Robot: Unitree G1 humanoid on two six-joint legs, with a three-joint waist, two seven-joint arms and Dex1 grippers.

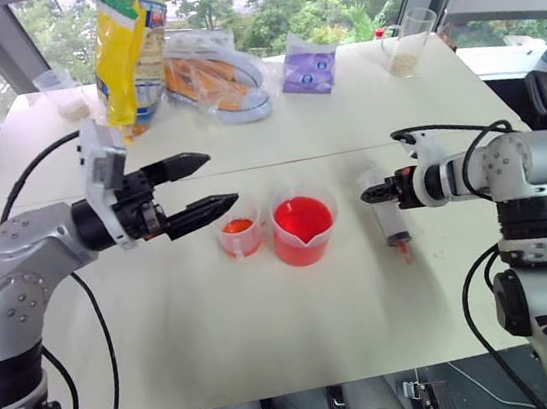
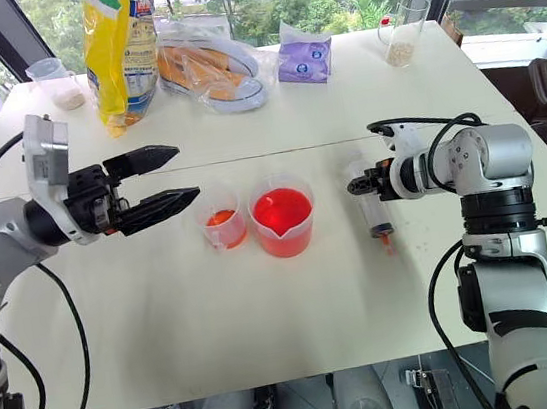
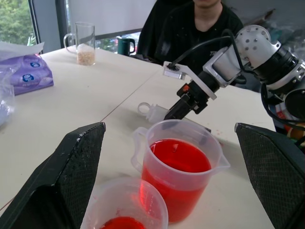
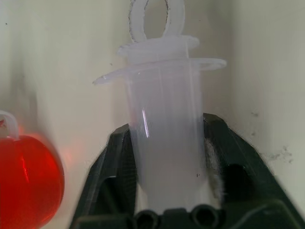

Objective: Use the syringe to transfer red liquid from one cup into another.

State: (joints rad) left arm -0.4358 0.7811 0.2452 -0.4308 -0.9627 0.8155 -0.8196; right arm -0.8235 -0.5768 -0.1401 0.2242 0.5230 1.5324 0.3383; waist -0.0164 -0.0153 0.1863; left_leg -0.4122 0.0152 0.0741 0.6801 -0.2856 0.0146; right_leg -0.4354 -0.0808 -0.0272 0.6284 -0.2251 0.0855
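Right wrist view: right tool (image 4: 167, 157) straddled syringe (image 4: 164, 143) barrel lying on tabletop (image 1: 273, 356); grip uncertain. Left tool (image 1: 212, 184) gaped wide above-left of both cups. No legible writing.

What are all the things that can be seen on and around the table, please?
syringe: 1, clear with orange-red tip, lying on the table between the right gripper's fingers
spouted beaker: 1, clear, red liquid, table centre
smaller cup: 1, clear, orange-red liquid, beside the beaker
cups with beige grains: 2, clear, far corners
yellow bag: 1, far side
clear bag: 1, orange contents, far side
purple packet: 1, far side
table: 1, white
person: 1, black top, at the right side of the table
left gripper: black, open, above the table
right gripper: black, around the syringe
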